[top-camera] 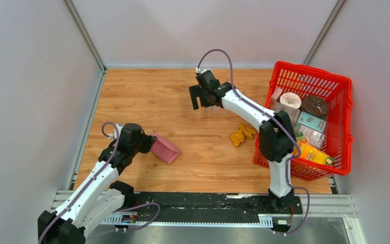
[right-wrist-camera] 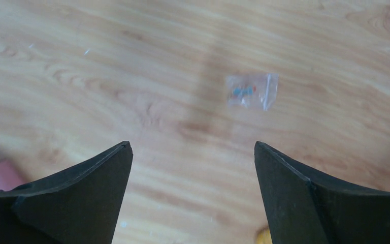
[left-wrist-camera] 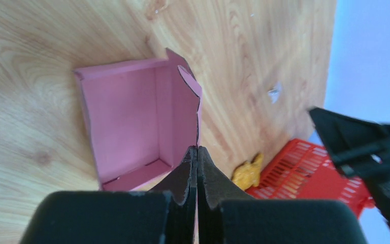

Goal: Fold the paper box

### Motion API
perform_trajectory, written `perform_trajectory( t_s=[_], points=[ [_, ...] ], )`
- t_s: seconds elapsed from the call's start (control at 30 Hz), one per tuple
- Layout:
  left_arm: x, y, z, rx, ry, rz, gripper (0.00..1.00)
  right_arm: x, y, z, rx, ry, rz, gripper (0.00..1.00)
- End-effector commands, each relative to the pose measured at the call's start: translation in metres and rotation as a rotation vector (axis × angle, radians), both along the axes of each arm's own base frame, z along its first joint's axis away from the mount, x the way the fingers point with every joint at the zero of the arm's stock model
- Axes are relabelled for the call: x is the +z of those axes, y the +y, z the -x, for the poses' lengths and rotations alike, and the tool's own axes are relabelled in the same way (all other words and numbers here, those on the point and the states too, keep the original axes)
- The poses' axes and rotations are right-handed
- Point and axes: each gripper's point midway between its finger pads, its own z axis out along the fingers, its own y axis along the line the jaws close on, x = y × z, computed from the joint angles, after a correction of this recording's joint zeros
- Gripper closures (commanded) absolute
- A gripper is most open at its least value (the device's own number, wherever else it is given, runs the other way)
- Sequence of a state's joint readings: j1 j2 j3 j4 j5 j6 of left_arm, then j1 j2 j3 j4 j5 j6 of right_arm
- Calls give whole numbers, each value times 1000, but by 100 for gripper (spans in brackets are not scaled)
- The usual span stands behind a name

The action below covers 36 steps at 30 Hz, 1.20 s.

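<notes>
The pink paper box [top-camera: 165,149] is held above the wooden table left of centre, partly formed, with its open inside showing in the left wrist view [left-wrist-camera: 127,119]. My left gripper [top-camera: 150,144] is at its left end; the left wrist view shows the gripper [left-wrist-camera: 197,148] shut on the thin edge of the box's side wall. My right gripper [top-camera: 202,96] hangs open and empty above the far middle of the table, well away from the box. In the right wrist view the gripper [right-wrist-camera: 193,147] has nothing between its jaws.
A red plastic mesh basket [top-camera: 341,107] with printed cartons stands at the right edge. A yellow toy [top-camera: 242,134] lies beside it. A small clear plastic bag [right-wrist-camera: 251,90] lies on the table under my right gripper. Grey walls enclose the table.
</notes>
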<state>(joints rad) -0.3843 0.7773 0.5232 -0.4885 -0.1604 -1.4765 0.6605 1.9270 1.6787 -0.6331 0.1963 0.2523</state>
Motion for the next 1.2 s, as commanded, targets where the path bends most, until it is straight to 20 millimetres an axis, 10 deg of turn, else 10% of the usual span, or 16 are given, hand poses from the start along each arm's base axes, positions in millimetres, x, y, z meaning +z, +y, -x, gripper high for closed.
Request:
perform_trajectory(
  t_s=[0.0,0.43,0.87,1.17],
  points=[
    [36,9,-15,172,-50,111,100,-17,2,-43,-2,-8,67,9],
    [39,5,-30,233,-32,161,100,-82,-18,-73,-67,78,128,17],
    [51,5,-39,194,-121,132,50,-107,-33,-75,-133,114,190,20],
    [61,-2,-36,71,-184,69,40,-129,-32,-77,-151,168,140,28]
  ],
)
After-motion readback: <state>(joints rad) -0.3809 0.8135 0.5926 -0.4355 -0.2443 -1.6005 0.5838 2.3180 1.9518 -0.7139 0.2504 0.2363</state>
